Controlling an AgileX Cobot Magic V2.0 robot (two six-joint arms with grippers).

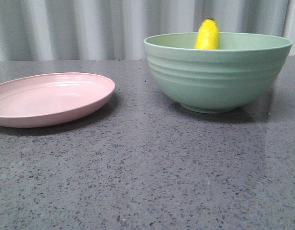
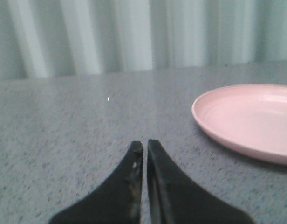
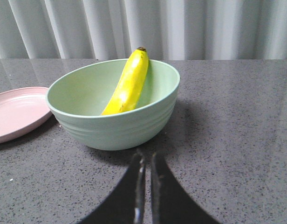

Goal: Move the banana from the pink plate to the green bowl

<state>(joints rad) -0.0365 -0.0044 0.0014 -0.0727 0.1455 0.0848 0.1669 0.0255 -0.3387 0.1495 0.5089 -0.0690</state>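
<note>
The yellow banana (image 1: pixel 207 34) leans inside the green bowl (image 1: pixel 219 81), its dark tip sticking up over the far rim; it also shows in the right wrist view (image 3: pixel 128 84) in the bowl (image 3: pixel 115 123). The pink plate (image 1: pixel 49 98) lies empty on the left; it also shows in the left wrist view (image 2: pixel 248 119) and in the right wrist view (image 3: pixel 15 112). My left gripper (image 2: pixel 145 145) is shut and empty, low over the table beside the plate. My right gripper (image 3: pixel 147 155) is shut and empty, just in front of the bowl. Neither gripper shows in the front view.
The grey speckled table (image 1: pixel 147 177) runs under everything. A pale pleated curtain (image 1: pixel 90 28) hangs along the table's far edge.
</note>
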